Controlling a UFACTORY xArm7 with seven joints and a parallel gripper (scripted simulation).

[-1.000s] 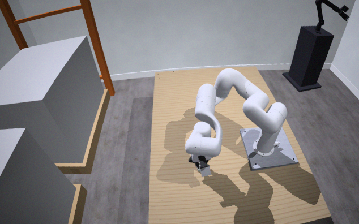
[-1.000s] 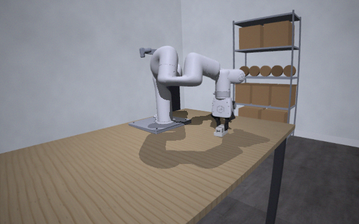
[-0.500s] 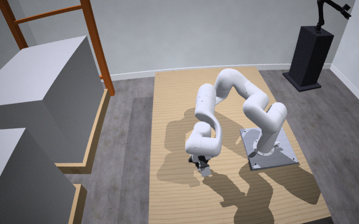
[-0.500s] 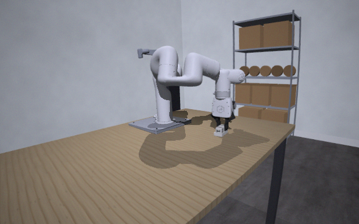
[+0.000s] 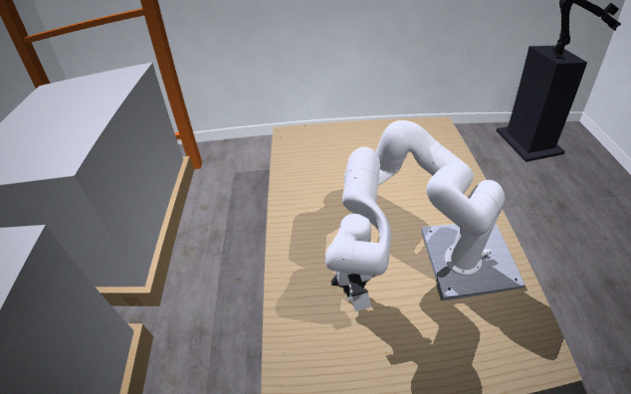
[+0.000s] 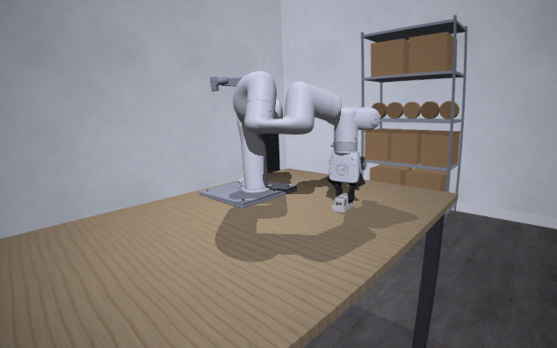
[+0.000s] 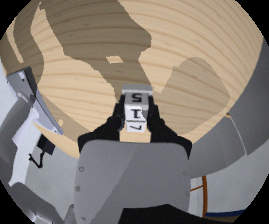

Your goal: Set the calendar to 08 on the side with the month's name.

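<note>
White and probably light and stiff, the cube [image 6: 344,198] [image 7: 134,113] looks pinched by the fingers [image 5: 358,292] [image 6: 351,194]; opposite sides suit gripping.

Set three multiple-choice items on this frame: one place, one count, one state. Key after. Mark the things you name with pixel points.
1. In the exterior view, where is the gripper [image 5: 351,293] [image 6: 344,199] [image 7: 136,102]?
A. Over the arm's base plate
B. At the tray [image 6: 342,209] [image 7: 137,87]
C. Beyond the table's edge

2. How many round brown ends [image 6: 412,110] show on the shelf unit [image 6: 452,92]?
A. Three
B. Seven
C. Five

3. How does the tray stand?
A. Flat on the table [image 5: 309,358] [image 6: 145,281] [image 7: 185,30]
B. On its side
C. Upside down

1 B: the fingers reach down to it.
2 C: one row of five.
3 A: its base meets the wood, cubes on top.
</note>
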